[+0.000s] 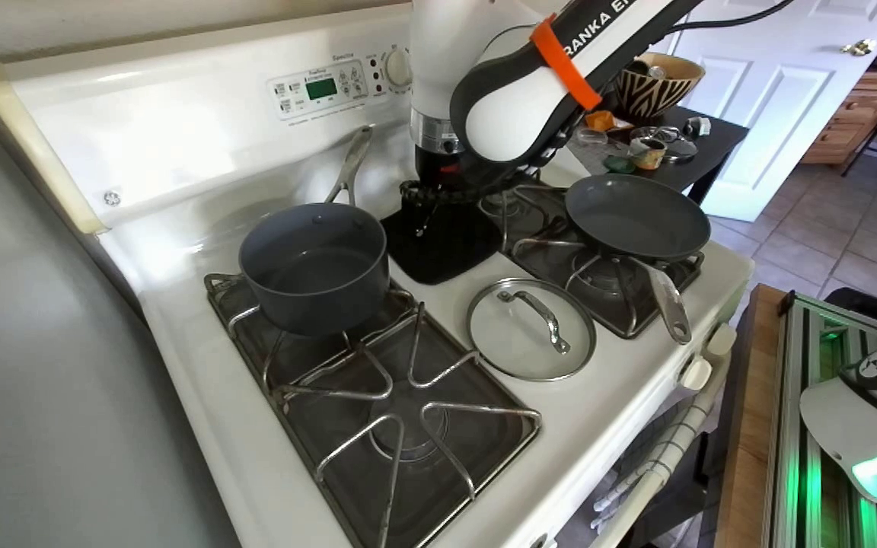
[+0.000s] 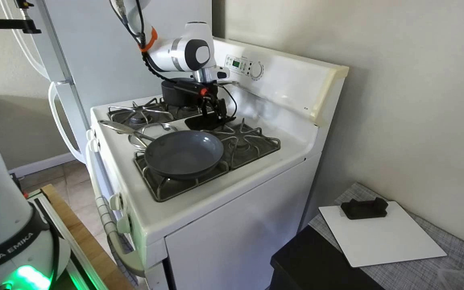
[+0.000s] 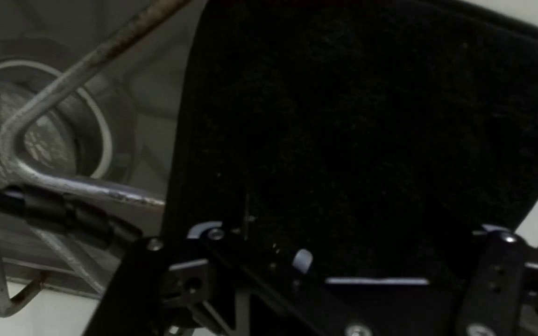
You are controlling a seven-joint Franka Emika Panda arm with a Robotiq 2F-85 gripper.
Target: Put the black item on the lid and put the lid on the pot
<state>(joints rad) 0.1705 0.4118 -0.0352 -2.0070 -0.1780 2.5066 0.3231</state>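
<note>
So yeah, the fingers of the black metal gripper (image 2: 212, 112) are standing wide over the flat square black fabric-looking pad (image 1: 450, 245) lying beside the deep round grey pot (image 1: 323, 306), and the round clear glass lid (image 1: 522, 339) is sitting nearby.

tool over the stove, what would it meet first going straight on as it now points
Most likely the black pad: it lies straight ahead of the tool in the wrist view, though depth is hard to judge and whether they touch is unclear.
</note>
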